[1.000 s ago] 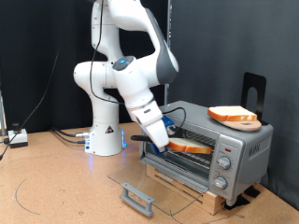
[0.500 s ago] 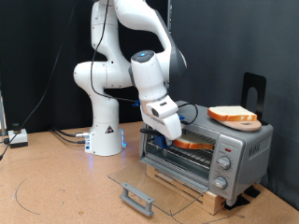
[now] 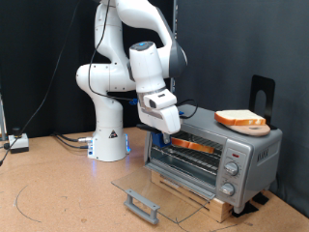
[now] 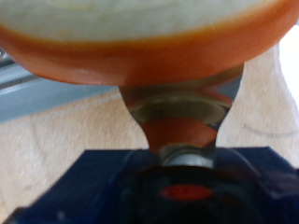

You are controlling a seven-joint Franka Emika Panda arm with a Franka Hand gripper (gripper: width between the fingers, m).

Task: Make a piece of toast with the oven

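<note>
Toast slice (image 3: 196,145) pinched between the jaws, at the open oven's (image 3: 241,155) mouth, over its rack.

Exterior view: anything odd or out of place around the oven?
One oddity: a second pale bread slice with orange-brown crust lies loose on top of the silver toaster oven. Otherwise the glass door lies open flat and the gripper holds the toast at the opening.

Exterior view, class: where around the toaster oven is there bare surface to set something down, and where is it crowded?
Free: the tabletop towards the exterior view's left of the open glass door, and the oven top left of the second slice. Crowded: the oven mouth, where the gripper holds the piece of toast.
</note>
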